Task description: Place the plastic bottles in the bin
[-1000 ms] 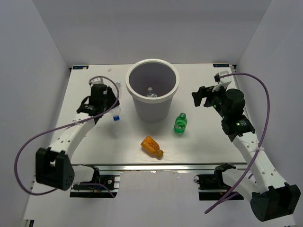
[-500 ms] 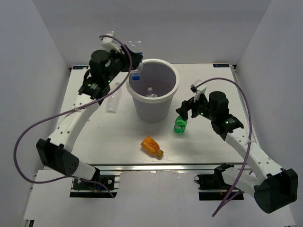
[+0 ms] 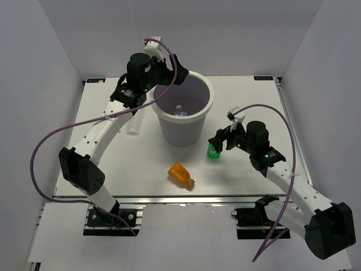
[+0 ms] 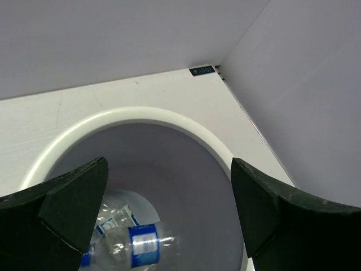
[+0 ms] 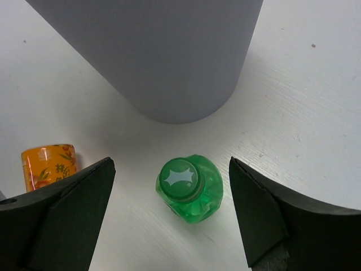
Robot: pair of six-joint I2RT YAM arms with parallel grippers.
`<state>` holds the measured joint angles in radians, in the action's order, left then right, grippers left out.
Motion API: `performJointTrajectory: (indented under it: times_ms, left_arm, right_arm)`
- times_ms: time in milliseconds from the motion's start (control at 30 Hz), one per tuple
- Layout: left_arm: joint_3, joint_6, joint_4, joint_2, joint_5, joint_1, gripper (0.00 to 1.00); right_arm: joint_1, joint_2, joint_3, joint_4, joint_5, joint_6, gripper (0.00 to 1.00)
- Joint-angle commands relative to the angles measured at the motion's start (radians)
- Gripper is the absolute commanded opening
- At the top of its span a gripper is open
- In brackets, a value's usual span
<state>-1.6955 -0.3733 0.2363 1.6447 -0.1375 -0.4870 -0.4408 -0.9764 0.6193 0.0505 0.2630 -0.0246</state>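
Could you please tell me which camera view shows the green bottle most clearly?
The right wrist view: the green bottle appears large and whole, cap facing the camera, between the open jaws of the right gripper. The top external view shows it small and partly covered by that gripper. The left wrist view does not show it.

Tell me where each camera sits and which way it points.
Top external: above, behind the bases, looking down on the table, both arms, the bin.
Left wrist: above the bin, looking in at a clear bottle; open jaws at lower corners.
Right wrist: looking down at the green bottle beside the bin; open jaws either side.
Shared: all three show the bin.
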Motion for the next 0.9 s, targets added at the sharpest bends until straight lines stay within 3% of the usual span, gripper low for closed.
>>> performJointTrajectory:
  times_ms: [0,267,367,433,467,667,767,867]
  left_arm:
    - [-0.040,0.063,0.020,-0.059,0.058,-0.002,0.98]
    - [0.109,0.034,0.024,-0.141,0.291,0.070,0.98]
    - [0.216,-0.022,0.012,-0.186,0.262,0.171,0.98]
    - [0.281,-0.073,-0.029,-0.222,0.164,0.255,0.98]
    - [0.334,-0.091,-0.040,-0.233,0.147,0.277,0.98]
    - [0.437,-0.113,-0.057,-0.293,0.191,0.311,0.98]
    - [0.467,-0.116,-0.049,-0.313,0.211,0.315,0.98]
    - [0.487,-0.115,-0.035,-0.328,0.239,0.323,0.98]
  right_arm:
    - [-0.007,0.012,-0.033,0.127,-0.008,-0.015,0.86]
    - [-0.007,-0.047,-0.038,0.161,-0.044,-0.044,0.75]
    - [-0.007,-0.068,-0.041,0.190,-0.048,-0.052,0.66]
    - [-0.006,-0.096,-0.018,0.167,-0.047,-0.043,0.57]
    - [-0.006,-0.106,-0.009,0.155,-0.050,-0.040,0.47]
    - [-0.007,-0.116,0.042,0.083,-0.076,-0.048,0.13]
    - [-0.007,-0.078,0.089,0.042,-0.088,-0.028,0.02]
    - [-0.007,-0.027,0.210,-0.017,-0.158,0.006,0.00]
